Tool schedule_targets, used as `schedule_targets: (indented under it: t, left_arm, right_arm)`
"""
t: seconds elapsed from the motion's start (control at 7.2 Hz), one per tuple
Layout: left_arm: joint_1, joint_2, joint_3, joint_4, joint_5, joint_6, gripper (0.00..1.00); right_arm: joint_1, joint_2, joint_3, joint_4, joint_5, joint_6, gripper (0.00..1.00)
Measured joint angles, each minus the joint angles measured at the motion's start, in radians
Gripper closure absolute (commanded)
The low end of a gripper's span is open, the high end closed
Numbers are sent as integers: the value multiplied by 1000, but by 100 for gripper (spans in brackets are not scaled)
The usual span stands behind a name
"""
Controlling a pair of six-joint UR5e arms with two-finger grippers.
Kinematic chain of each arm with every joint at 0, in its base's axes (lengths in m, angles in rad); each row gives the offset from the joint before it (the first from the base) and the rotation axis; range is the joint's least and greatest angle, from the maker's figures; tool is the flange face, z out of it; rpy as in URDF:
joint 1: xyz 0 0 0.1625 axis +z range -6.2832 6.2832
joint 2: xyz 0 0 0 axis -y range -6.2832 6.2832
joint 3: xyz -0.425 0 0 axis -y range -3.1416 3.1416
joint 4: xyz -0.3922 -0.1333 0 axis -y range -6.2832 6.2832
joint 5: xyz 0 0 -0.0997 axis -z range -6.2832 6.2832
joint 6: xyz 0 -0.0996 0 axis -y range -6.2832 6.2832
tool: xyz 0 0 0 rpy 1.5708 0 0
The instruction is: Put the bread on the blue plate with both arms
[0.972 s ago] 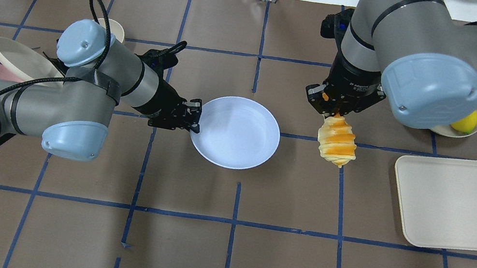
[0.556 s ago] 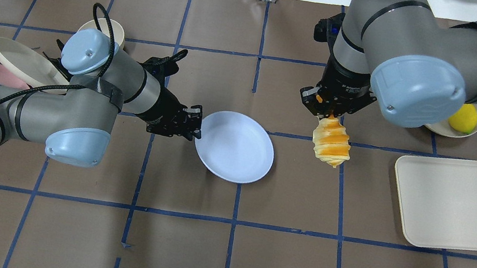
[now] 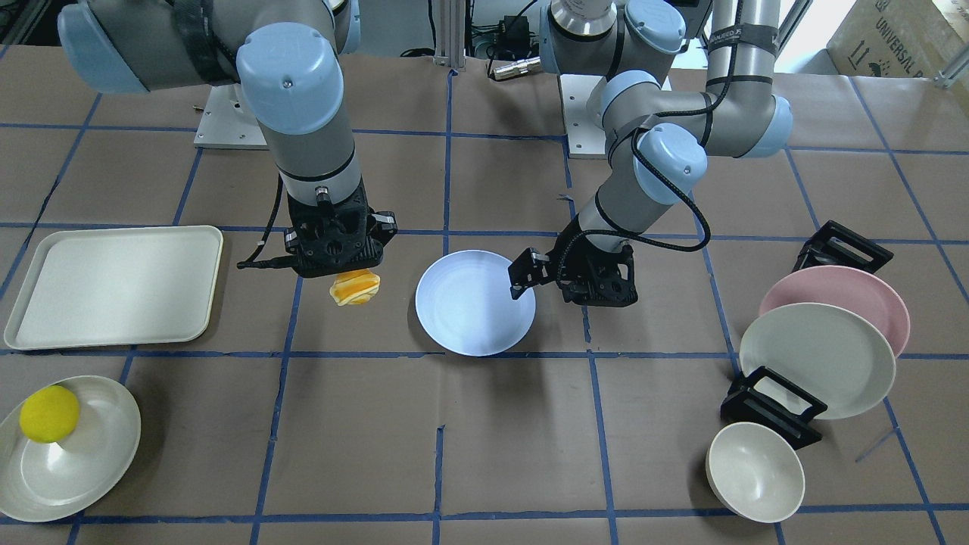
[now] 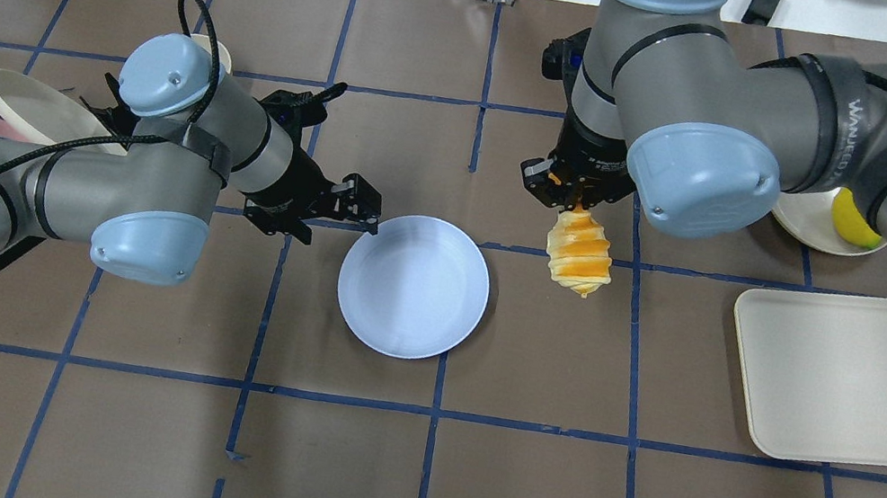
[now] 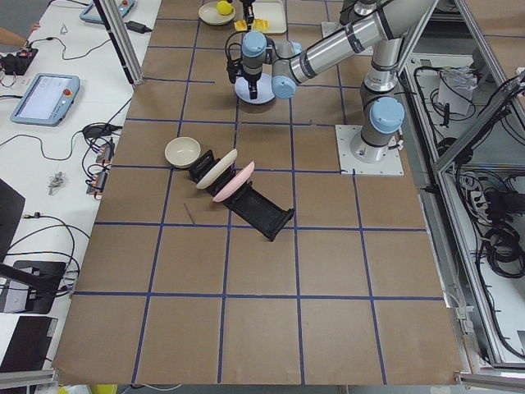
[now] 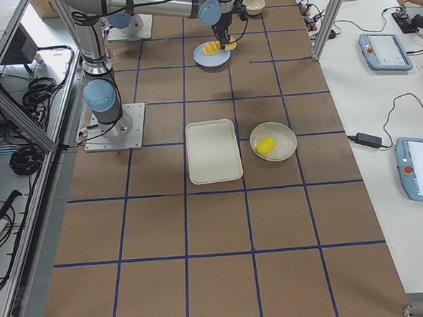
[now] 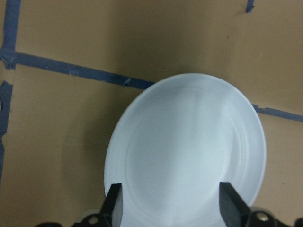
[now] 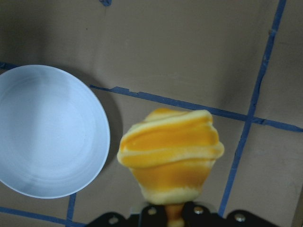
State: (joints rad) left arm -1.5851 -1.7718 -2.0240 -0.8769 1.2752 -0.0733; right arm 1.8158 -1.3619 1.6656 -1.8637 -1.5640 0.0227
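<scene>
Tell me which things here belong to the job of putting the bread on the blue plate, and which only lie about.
Part of the job:
bread, held in the shut right gripper
blue plate, empty
left gripper, open at the plate's rim

Lying about:
tray
yellow ball on a white plate
pink plate and cream plate in a black rack
bowl

Bread (image 4: 578, 259): golden-orange roll with cream ridges, hung vertically, top end pinched in the right gripper (image 4: 569, 201), clear of the table. It sat beside the blue plate (image 4: 413, 287), on the plate's right, not over it. Plate: round, pale blue, empty, flat on the table. Left gripper (image 4: 364, 206) sat at the plate's far-left rim, jaws spread wide, nothing gripped. Right arm (image 4: 749, 120) pointed straight down; left arm (image 4: 146, 178) reached in low.
</scene>
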Motion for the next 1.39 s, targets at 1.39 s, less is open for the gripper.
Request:
schedule_targets:
  t: [1.39]
  left_arm:
    - [135,115,618,-924,179,52,0]
  right_arm:
    - [240,261,-1,-243,-8,166,92]
